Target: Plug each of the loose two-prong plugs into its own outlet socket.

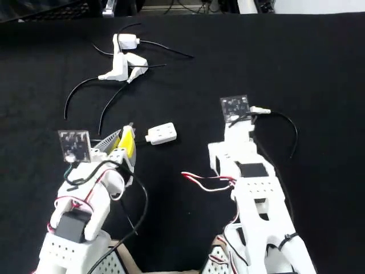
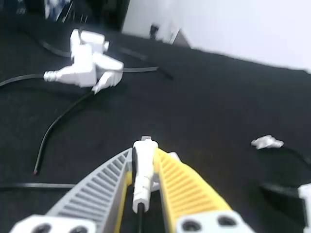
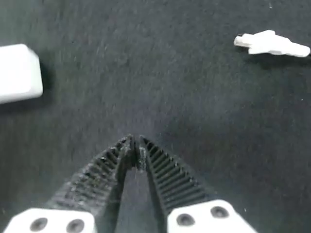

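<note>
L jaws pinch white plug [image 2: 144, 170] mid-body, tip fwd, cord trailing back; arm bent low, near socket block [image 1: 161, 133]. R jaws pressed together, empty; arm stretched fwd over counter [image 1: 319, 68], betw. block and second plug [image 3: 272, 43]. Other plugs [image 1: 122, 60] far side.

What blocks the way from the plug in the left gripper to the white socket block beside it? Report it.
Nothing visible does. The plug is clamped in the jaws of the left gripper, and only bare black table lies between it and the socket block.
</note>
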Motion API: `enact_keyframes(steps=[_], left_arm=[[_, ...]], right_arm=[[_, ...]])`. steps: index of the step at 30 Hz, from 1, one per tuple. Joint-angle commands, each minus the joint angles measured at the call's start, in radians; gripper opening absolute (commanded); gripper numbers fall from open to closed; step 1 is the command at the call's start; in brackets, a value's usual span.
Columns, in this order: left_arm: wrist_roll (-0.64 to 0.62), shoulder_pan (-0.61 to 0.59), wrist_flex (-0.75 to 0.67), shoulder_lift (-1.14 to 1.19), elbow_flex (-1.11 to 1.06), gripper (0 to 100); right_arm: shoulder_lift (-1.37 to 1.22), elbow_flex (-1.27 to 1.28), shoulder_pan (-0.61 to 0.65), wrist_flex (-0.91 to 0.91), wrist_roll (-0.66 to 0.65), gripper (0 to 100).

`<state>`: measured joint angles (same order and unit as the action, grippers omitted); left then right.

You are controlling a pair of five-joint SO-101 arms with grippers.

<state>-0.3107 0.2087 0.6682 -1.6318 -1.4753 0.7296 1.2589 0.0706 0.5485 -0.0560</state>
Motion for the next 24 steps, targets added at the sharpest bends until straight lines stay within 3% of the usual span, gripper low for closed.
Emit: enact_keyframes(steps=[1,6,13,17,24], left_arm=[[0.038,-0.028,-0.003,0.253,0.163,3],[0.092,-0.067,0.041,0.735,0.476,3],[0.052,-0.058,0.439,1.293,1.202,3],[0.038,-0.059,0.594,1.534,1.498,3],[-0.196,-0.028,0.766,1.82,1.891,3]], right_arm=[[0.022,0.002,-0.029,-0.031,0.029,1.2],[0.022,0.005,-0.041,-0.049,0.031,1.2],[0.022,0.007,-0.049,-0.051,0.031,1.2],[0.022,0.004,-0.086,-0.051,0.074,1.2],[0.022,-0.002,-0.106,-0.051,0.078,1.2]])
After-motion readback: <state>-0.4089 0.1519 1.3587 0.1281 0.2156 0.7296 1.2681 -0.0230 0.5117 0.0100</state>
